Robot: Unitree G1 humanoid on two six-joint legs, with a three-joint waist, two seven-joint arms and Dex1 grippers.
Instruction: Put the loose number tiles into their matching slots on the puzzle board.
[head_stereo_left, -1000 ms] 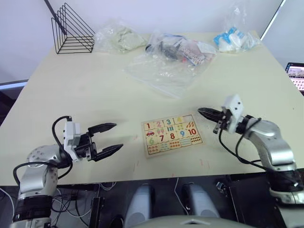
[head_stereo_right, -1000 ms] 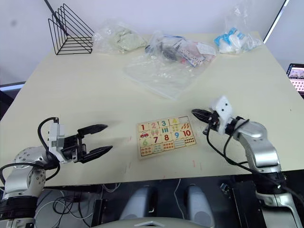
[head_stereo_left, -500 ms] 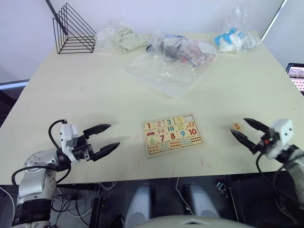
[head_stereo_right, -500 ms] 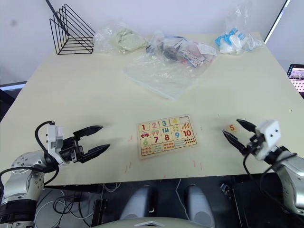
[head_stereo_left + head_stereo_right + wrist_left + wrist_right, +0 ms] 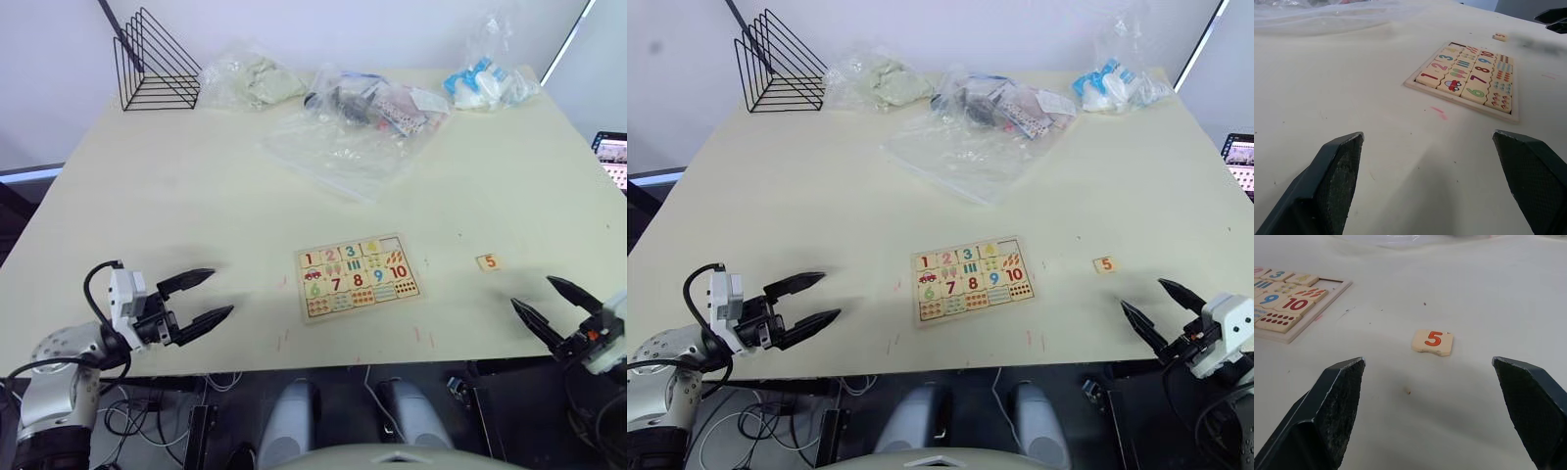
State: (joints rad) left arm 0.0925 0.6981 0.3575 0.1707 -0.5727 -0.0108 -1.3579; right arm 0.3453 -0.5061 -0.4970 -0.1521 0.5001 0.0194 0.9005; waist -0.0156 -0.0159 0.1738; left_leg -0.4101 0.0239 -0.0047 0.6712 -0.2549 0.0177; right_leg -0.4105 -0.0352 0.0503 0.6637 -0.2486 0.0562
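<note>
Number tile (image 5: 1432,342): pale wood square, orange 5, lying flat, face-up.

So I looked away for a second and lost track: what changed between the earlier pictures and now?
The right gripper drew back from the light-wood puzzle board toward the robot, open, leaving the small wooden tile with an orange 5 loose on the table. The left gripper pulled back slightly. The board stayed put.

Pale cream desk (image 5: 176,176) against a plain white wall (image 5: 294,24) — black wire rack (image 5: 152,64) at its far left corner, clear plastic bags (image 5: 343,147) along the far edge, evenly lit.
</note>
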